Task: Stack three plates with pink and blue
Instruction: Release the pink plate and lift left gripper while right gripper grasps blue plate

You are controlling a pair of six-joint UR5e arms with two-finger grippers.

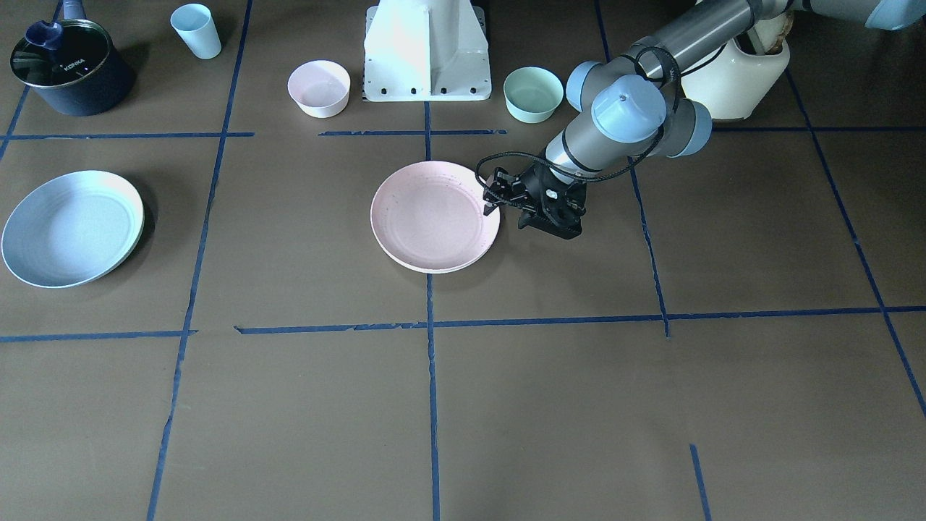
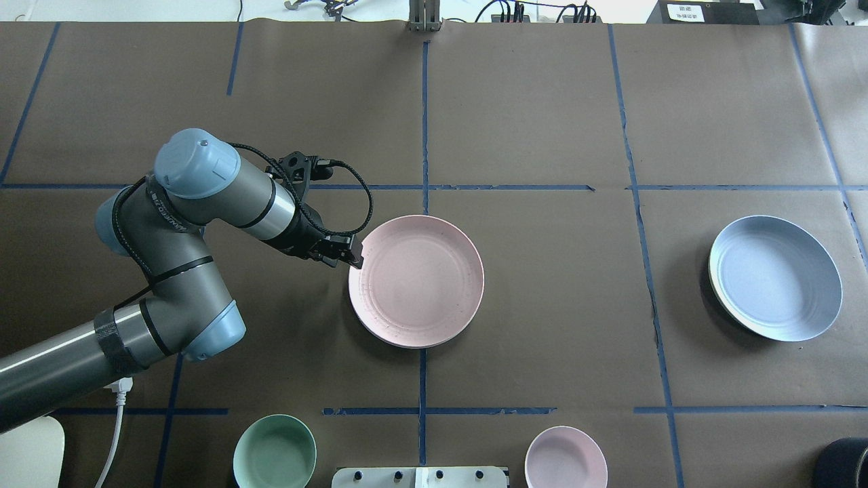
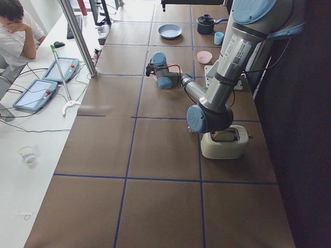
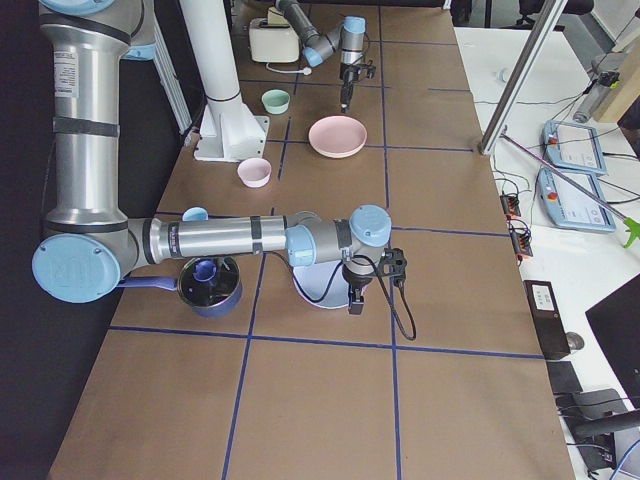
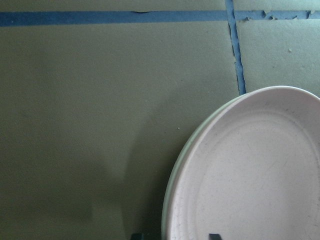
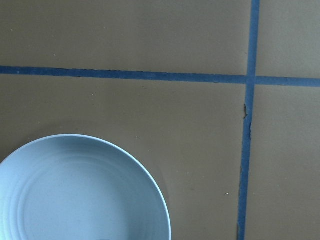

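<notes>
Your left gripper [image 2: 351, 259] has its jaws spread across the pink plate's [image 2: 416, 281] left rim mid-table, presumably to pinch that edge and haul it toward the blue plate [image 2: 776, 278] far right; the right gripper [image 4: 352, 300] is open.

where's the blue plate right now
In the overhead view the blue plate sits on the right side of the table, far from the pink plate at the centre, with the dark pot nearest, at the lower right corner.
</notes>
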